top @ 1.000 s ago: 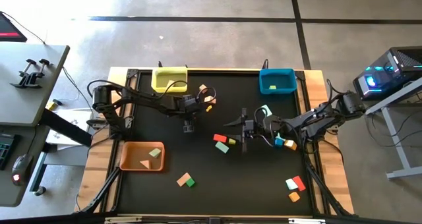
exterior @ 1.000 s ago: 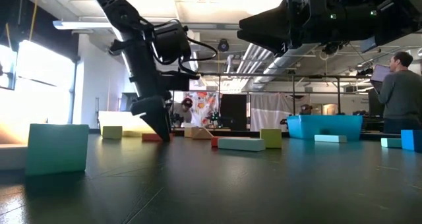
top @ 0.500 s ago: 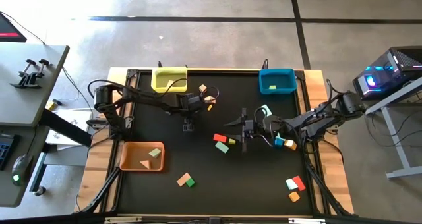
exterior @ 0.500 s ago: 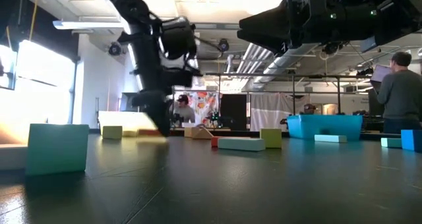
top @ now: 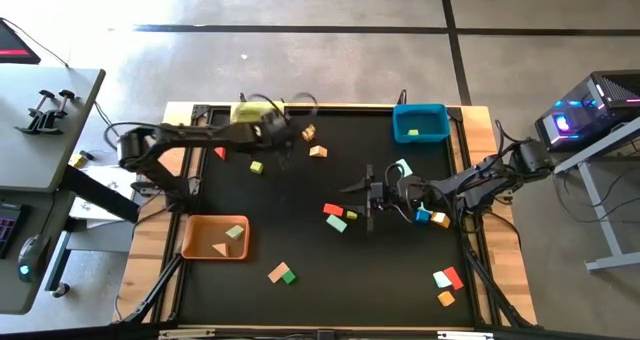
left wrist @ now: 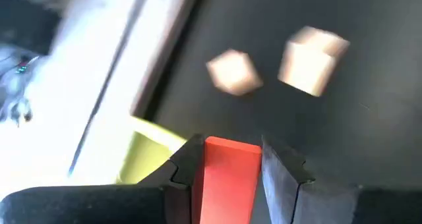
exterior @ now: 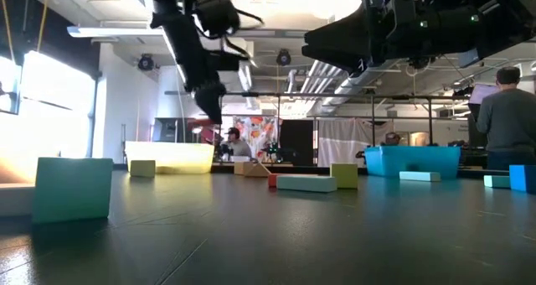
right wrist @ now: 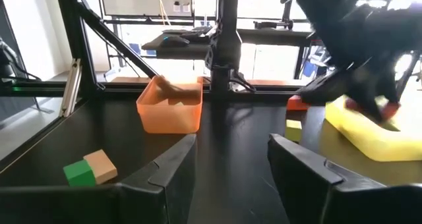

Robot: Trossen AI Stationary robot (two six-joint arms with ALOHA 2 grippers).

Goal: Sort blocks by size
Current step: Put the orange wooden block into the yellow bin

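High view shows the black table (top: 300, 230) with three bins on it: a yellow bin (top: 243, 111) at the far left, a blue bin (top: 420, 122) at the far right, and an orange bin (top: 215, 237) at the near left holding a tan wedge and a green block. Both dark arms reach in from the sides. The left gripper (top: 283, 132) hangs raised beside the yellow bin, and in the left wrist view its fingers (left wrist: 280, 174) clamp a red block (left wrist: 225, 178) that sits squarely between them, one pad against each side, its end poking out past the tips. The right gripper (top: 369, 193) waits over the middle of the table, its fingers parted with nothing between them in the right wrist view. Loose blocks are scattered about: two tan cubes (top: 318, 151) just beyond the left gripper, a yellow-green cube (top: 257, 166) and a small red block (top: 220, 152) left of centre, a red and mint pair (top: 335, 217) near the right gripper, a tan and green pair (top: 282, 273) at the near edge, and more at the near right corner (top: 447, 280)
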